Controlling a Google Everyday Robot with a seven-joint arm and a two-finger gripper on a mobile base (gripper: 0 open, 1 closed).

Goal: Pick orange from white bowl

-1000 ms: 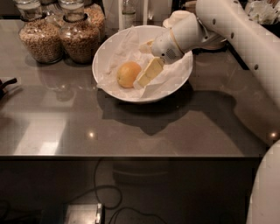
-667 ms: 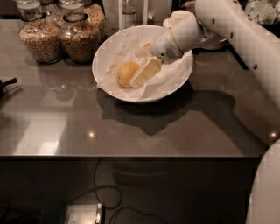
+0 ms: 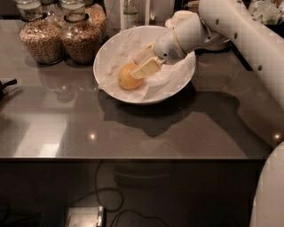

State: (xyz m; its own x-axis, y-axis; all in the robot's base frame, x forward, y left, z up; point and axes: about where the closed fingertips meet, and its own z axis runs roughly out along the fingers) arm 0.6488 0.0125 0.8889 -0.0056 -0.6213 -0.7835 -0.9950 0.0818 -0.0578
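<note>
The orange [image 3: 125,79] lies in the white bowl [image 3: 111,48] on crumpled white paper, left of the bowl's middle. My gripper [image 3: 137,66] reaches in from the right, low inside the bowl. It is open, with the near finger [image 3: 147,69] over the orange's right side and the far finger [image 3: 143,54] just behind the fruit. The orange's upper right part lies between the fingers. It still rests on the paper.
Two glass jars of grain [image 3: 41,39] [image 3: 80,37] stand left of the bowl at the back. A bottle [image 3: 129,13] stands behind the bowl. My white arm [image 3: 239,31] crosses the right side. The dark countertop [image 3: 133,128] ends at its front edge below.
My gripper has stayed almost in place and closed about halfway, so its fingers now straddle the orange's right side. The orange has not moved.
</note>
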